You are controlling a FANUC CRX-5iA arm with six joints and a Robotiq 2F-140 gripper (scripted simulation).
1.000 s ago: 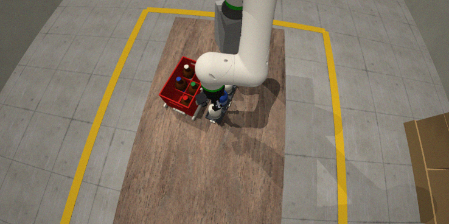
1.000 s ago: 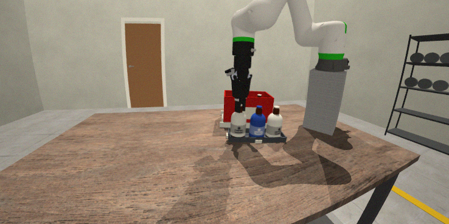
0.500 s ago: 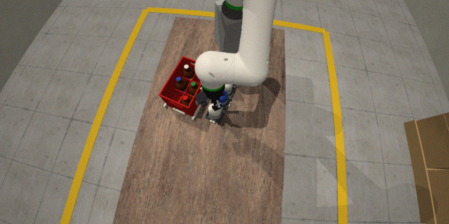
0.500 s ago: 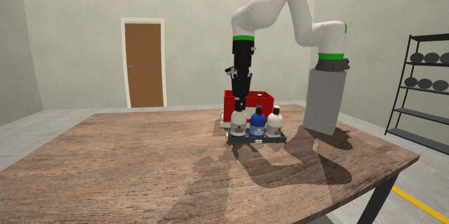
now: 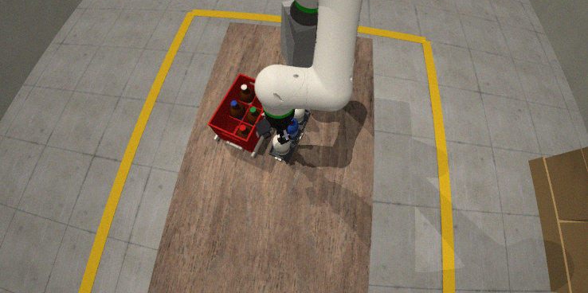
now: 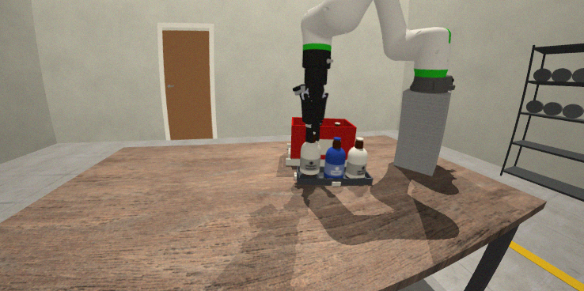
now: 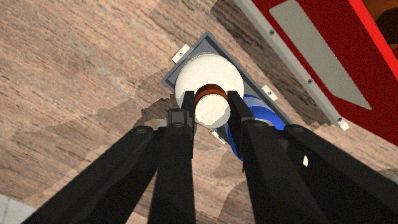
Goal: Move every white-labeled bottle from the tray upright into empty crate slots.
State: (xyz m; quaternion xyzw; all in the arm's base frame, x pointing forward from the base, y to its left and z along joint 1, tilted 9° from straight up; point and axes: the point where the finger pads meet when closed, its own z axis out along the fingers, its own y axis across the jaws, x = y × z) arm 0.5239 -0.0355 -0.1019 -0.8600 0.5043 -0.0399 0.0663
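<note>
A white-labeled bottle (image 6: 310, 158) was held just above the end of the tray (image 6: 365, 178) farthest from the arm's gray pedestal (image 6: 417, 141), its cap pinched between the fingers of the gripper (image 7: 210, 111). Next along the tray stood a blue bottle (image 6: 335, 159), then another white-labeled bottle (image 6: 356, 159). The red crate (image 6: 341, 130) sat just behind the tray.
</note>
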